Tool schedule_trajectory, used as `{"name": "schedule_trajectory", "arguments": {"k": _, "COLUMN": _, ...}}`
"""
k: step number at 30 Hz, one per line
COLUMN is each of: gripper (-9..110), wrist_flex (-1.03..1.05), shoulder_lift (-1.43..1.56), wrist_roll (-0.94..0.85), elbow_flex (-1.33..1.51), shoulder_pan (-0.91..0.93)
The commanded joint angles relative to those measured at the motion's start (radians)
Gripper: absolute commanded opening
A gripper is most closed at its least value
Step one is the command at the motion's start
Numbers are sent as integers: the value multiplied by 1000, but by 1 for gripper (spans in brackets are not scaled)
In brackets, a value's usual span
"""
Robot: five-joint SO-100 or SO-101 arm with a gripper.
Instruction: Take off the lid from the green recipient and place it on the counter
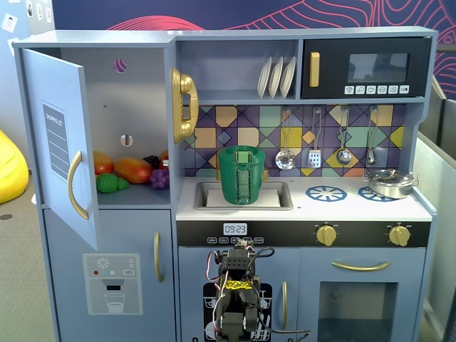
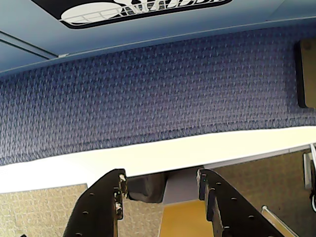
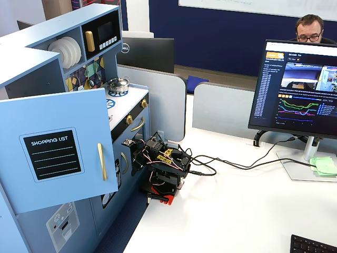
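The green recipient [image 1: 242, 178] stands upright in the recessed sink of the white counter [image 1: 356, 208]. The lid [image 1: 242, 150] sits on top of it, its knob at the centre. My arm [image 1: 239, 285] is folded low in front of the kitchen, well below the counter and far from the pot. In the wrist view my gripper [image 2: 161, 176] is open and empty, looking down past the white table edge at beige carpet. In a fixed view the arm [image 3: 163, 164] rests on the white desk; the open door hides the pot there.
A steel pot [image 1: 390, 182] sits on the right burner ring; it also shows in a fixed view [image 3: 119, 84]. The fridge door [image 1: 60, 142] hangs open at the left, with toy fruit [image 1: 132, 169] inside. A monitor [image 3: 297, 87] and cables [image 3: 231, 162] lie on the desk.
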Motion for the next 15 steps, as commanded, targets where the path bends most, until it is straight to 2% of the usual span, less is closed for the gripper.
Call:
{"name": "schedule_trajectory", "arguments": {"k": 1, "gripper": 0, "wrist_flex": 184, "shoulder_lift": -6, "wrist_roll": 41, "elbow_flex": -3, "shoulder_pan": 49}}
{"name": "schedule_trajectory", "arguments": {"k": 9, "gripper": 0, "wrist_flex": 170, "shoulder_lift": -6, "wrist_roll": 43, "elbow_flex": -3, "shoulder_pan": 44}}
{"name": "schedule_trajectory", "arguments": {"k": 12, "gripper": 0, "wrist_flex": -20, "shoulder_lift": -8, "wrist_roll": 44, "elbow_flex": -29, "shoulder_pan": 49}}
{"name": "schedule_trajectory", "arguments": {"k": 15, "gripper": 0, "wrist_flex": -307, "shoulder_lift": -132, "wrist_roll": 9, "elbow_flex": -190, "shoulder_pan": 41}}
